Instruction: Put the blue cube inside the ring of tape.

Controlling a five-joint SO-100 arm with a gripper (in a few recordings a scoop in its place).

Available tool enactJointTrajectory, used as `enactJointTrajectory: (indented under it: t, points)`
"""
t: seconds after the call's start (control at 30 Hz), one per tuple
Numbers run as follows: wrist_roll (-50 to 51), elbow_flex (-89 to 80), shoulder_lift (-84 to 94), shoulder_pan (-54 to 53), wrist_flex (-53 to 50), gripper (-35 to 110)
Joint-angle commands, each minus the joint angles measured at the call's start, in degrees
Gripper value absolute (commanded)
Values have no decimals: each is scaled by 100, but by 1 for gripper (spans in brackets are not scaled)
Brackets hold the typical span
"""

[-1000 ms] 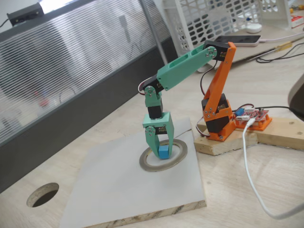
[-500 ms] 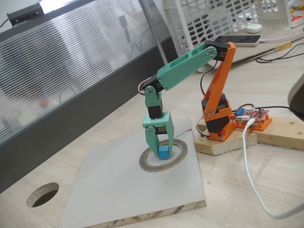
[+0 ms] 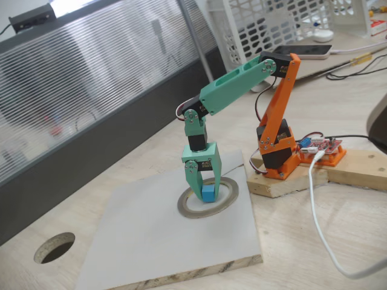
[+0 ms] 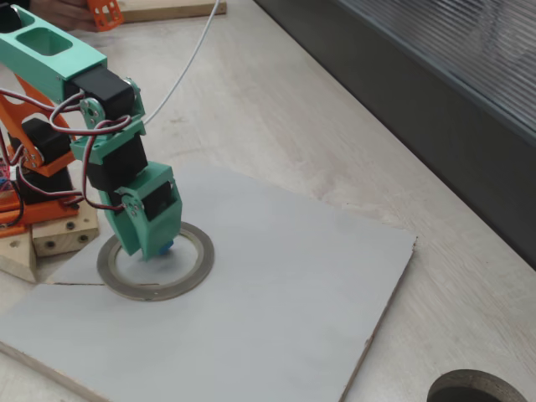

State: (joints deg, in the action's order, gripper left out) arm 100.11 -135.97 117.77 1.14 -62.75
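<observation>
A: The gripper (image 3: 207, 194) points straight down over the grey board, its green fingers (image 3: 195, 181) closed on the blue cube (image 3: 208, 193), which sits between their tips

B: Where is the cube against the ring of tape (image 3: 225, 202)?

A: Inside its opening. In a fixed view the cube shows within the grey-metallic band, toward the far side of the hole, with the fingers coming down into the ring as well. In the other view only a sliver of blue (image 4: 166, 246) peeks out under the green gripper (image 4: 155, 247), again inside the ring (image 4: 188, 280)

B: Is the cube resting on the board or held just above it?

A: I cannot tell; its underside is at or very close to the surface, but contact is not clear in either picture

B: And the ring itself?

A: It lies flat on the grey board (image 3: 151, 241), near the board's corner that faces the arm's base. The board lies on the pale wooden desk (image 3: 338, 229)

B: What else is around?

A: The orange base (image 3: 279, 154) of the arm stands on a small wooden block just beside the board. A white cable (image 3: 317, 211) runs across the desk near it. A round cut-out hole (image 3: 54, 246) in the desk sits well apart from the ring, off the board's other side. A white basket (image 3: 284, 24) stands at the back of the desk
</observation>
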Motion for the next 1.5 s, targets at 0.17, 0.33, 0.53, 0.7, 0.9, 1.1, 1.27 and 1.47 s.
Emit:
enactJointTrajectory:
  t: [0.17, 0.33, 0.53, 0.7, 0.9, 1.1, 1.27, 1.47]
  points:
    - [35, -88, 193, 79, 9, 26]
    - [79, -97, 193, 79, 9, 44]
    - [53, -35, 193, 79, 9, 51]
    - [70, -18, 193, 79, 44, 51]
    - [88, -9, 193, 79, 18, 51]
    - [62, 0, 193, 79, 70, 51]
    - [53, 624, 193, 79, 9, 51]
    - [79, 1582, 114, 79, 9, 51]
